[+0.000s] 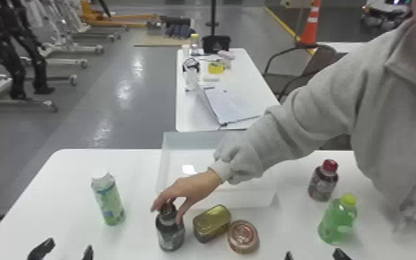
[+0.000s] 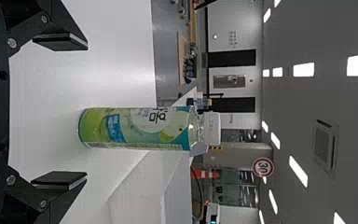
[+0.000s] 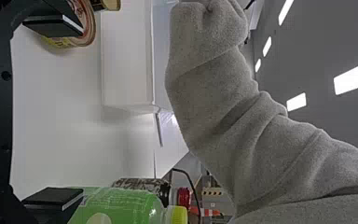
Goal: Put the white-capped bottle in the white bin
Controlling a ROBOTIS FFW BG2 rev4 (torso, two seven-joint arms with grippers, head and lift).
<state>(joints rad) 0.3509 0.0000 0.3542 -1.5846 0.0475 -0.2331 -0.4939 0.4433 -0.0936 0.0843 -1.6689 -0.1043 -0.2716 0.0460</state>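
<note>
My left gripper (image 1: pixel 66 251) is open at the near left of the table. Beyond its fingertips stands the upright white-capped bottle (image 1: pixel 109 204), green with a blue-green label top. In the left wrist view the bottle (image 2: pixel 135 128) lies ahead of the open left gripper (image 2: pixel 70 111), with nothing between the fingers. The white bin (image 1: pixel 159 173) sits at the table's middle back, right of the bottle; its wall (image 2: pixel 140 191) shows in the left wrist view. My right gripper (image 1: pixel 315 255) is parked at the near right, open in its wrist view (image 3: pixel 67 112).
A person's hand (image 1: pixel 191 188) touches a dark bottle (image 1: pixel 171 235) before the bin, the sleeve crossing over the bin. Beside that bottle are a gold oval tin (image 1: pixel 212 223) and a round tin (image 1: pixel 243 237). A red-capped bottle (image 1: pixel 323 183) and green bottle (image 1: pixel 337 221) stand right.
</note>
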